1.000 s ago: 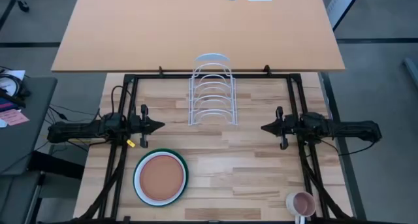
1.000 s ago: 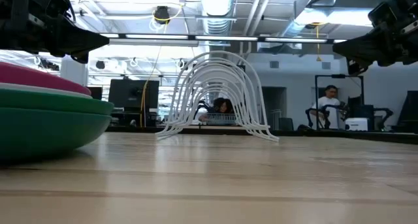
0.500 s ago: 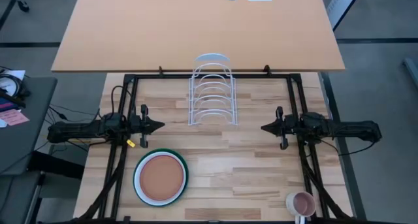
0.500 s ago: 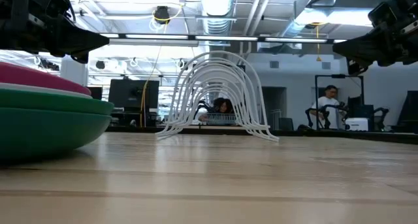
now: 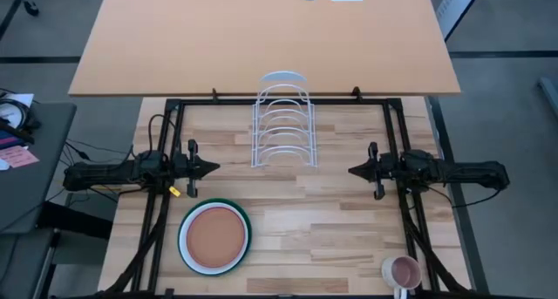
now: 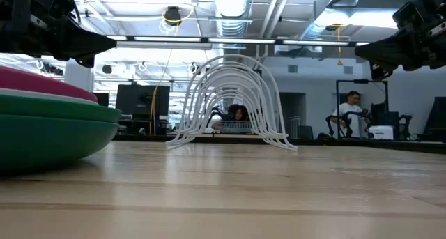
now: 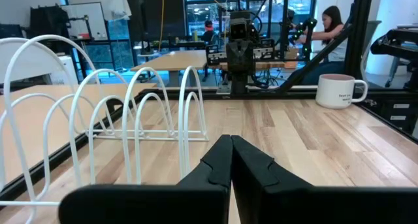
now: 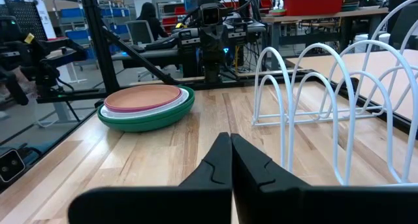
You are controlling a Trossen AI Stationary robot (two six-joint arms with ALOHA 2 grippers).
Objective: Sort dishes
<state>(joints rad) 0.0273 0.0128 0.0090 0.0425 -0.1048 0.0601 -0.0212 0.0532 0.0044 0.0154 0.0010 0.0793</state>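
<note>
The dishes sit nested in one stack (image 5: 214, 238) at the table's near left: a terracotta-brown plate (image 5: 214, 236) on top, white and dark green rims around it. The stack also shows in the right wrist view (image 8: 147, 105) and low view (image 6: 49, 120), where a magenta-pink layer shows. My left gripper (image 5: 214, 167) hovers shut at the left side, pointing level toward the table's middle. My right gripper (image 5: 352, 170) hovers shut at the right side, facing it. Neither gripper touches anything.
A white wire rack (image 5: 282, 125) stands at the table's far middle, between the two grippers and a little beyond them. A small white mug (image 5: 402, 271) sits at the near right corner. Bare wood lies between stack and mug. People sit in the room beyond.
</note>
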